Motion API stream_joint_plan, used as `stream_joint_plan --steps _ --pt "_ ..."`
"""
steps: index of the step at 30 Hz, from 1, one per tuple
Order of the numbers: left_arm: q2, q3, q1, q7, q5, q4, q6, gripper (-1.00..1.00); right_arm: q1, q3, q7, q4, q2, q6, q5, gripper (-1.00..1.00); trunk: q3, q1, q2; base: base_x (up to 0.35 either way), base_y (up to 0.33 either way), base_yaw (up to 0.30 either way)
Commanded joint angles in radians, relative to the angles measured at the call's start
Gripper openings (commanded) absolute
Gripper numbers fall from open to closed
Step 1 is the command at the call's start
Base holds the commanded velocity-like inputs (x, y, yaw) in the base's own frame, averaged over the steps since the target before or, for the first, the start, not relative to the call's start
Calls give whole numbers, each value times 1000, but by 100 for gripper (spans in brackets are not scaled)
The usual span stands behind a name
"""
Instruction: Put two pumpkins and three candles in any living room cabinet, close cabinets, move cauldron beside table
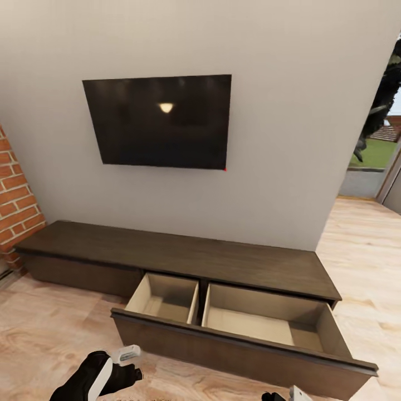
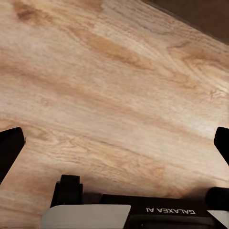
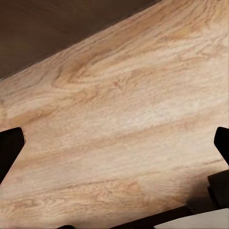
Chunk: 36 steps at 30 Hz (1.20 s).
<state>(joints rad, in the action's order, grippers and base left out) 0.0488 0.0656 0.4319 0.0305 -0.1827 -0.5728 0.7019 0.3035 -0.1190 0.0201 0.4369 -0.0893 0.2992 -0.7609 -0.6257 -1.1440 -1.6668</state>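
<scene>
Both pincers open and empty over the floor, cabinet drawer pulled out ahead.

Nearest, the left pincer (image 2: 114, 143) hangs over the pale wood floor (image 2: 114, 86) with its dark fingertips (image 2: 9, 143) spread wide and nothing between them; the right pincer (image 3: 114, 143) is spread the same way over the floor, with the cabinet's dark front crossing one corner of its wrist view. In the head view the left arm (image 1: 97, 376) sits low at the near edge. Beyond it the long dark-brown cabinet (image 1: 184, 256) stands against the wall, its wide drawer (image 1: 245, 345) drawn out toward the robot (two pale beige compartments, both bare). Farther back a black screen (image 1: 161, 120) hangs on the grey wall (image 1: 278, 139), with brick (image 1: 16, 206) at the left and a doorway to a lawn (image 1: 379, 150) at the right.
</scene>
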Motion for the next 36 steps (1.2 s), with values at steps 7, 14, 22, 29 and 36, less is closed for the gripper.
stream_joint_plan --steps 7,14,22,29,36 --pt "-1 4 1 3 0 -1 5 100 0 -5 2 2 -1 3 -5 100 21 27 49 0 0 292" --pt "-1 3 1 3 0 -1 5 100 0 -6 3 2 0 2 -5 100 21 27 49 0 0 292" --pt "-1 3 0 4 0 -1 5 100 0 -7 4 2 0 1 -5 100 21 27 49 0 0 292" --pt "0 3 0 4 0 0 -26 100 0 -61 9 0 0 1 -4 100 21 27 49 0 0 292" --pt "1 2 0 4 0 8 -47 100 0 -75 11 0 0 1 -5 100 21 27 49 0 0 292"
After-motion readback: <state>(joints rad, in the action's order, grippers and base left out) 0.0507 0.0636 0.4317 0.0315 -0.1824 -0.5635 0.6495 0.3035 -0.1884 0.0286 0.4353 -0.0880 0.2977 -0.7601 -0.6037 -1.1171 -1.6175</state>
